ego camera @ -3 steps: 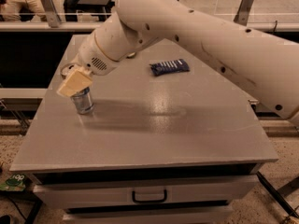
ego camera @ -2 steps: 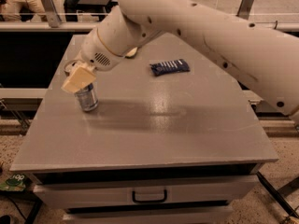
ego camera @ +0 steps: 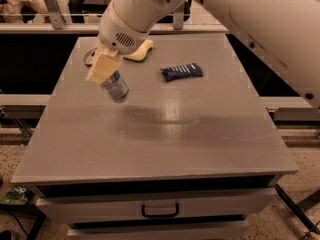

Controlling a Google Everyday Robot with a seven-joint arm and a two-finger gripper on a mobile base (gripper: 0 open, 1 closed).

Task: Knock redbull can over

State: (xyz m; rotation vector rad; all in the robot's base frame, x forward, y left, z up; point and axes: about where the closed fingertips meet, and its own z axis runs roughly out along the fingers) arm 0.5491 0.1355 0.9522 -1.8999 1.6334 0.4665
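The redbull can (ego camera: 116,87), silver with blue panels, is held in the air above the left part of the grey table (ego camera: 190,134). It leans over, with its top toward the upper left and its base toward the lower right. My gripper (ego camera: 103,68), cream-coloured at the tip, hangs from the big white arm and sits against the can's top end, covering it.
A dark blue snack wrapper (ego camera: 182,72) lies right of the can at mid-table. A yellow sponge (ego camera: 141,52) lies behind the gripper, partly hidden by the arm. The table has a drawer with a handle (ego camera: 160,211) at the front. Railings and people are at the back.
The can stood upright under the gripper before and now leans over. The gripper has shifted a little to the right along with it.
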